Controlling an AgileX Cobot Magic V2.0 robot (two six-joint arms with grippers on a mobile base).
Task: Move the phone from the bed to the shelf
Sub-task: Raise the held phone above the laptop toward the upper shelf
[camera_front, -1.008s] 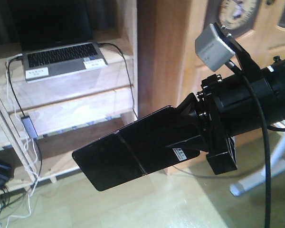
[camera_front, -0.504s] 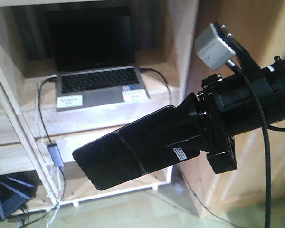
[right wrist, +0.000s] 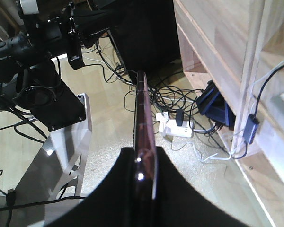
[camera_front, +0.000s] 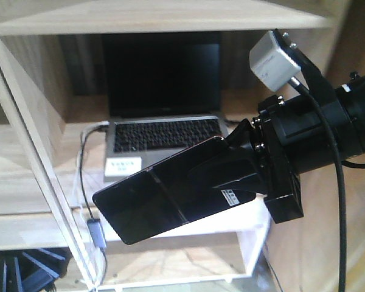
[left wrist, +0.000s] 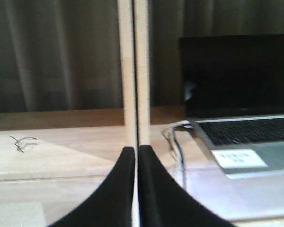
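The phone (camera_front: 161, 198), a glossy black slab with a seam across its middle and a small white sticker, hangs tilted in the air in front of the shelf (camera_front: 24, 222). My right gripper (camera_front: 198, 176) is shut on its right end. In the right wrist view the phone (right wrist: 143, 109) shows edge-on, pinkish, running out from between the jaws of the right gripper (right wrist: 144, 156). My left gripper (left wrist: 135, 150) is shut with nothing in it and faces a pale shelf board (left wrist: 61, 142). The bed is out of view.
An open grey laptop (camera_front: 164, 131) with white labels takes up the shelf compartment behind the phone. Cables and a dongle (camera_front: 96, 234) hang by the slanted upright (camera_front: 42, 152). On the floor lie a power strip (right wrist: 179, 127), tangled wires and a blue box (right wrist: 215, 104). The left arm (right wrist: 38, 71) stands nearby.
The shelf and laptop have slid right and grown larger in the front view, now directly behind the phone. The phone stays held the same way in the right gripper.
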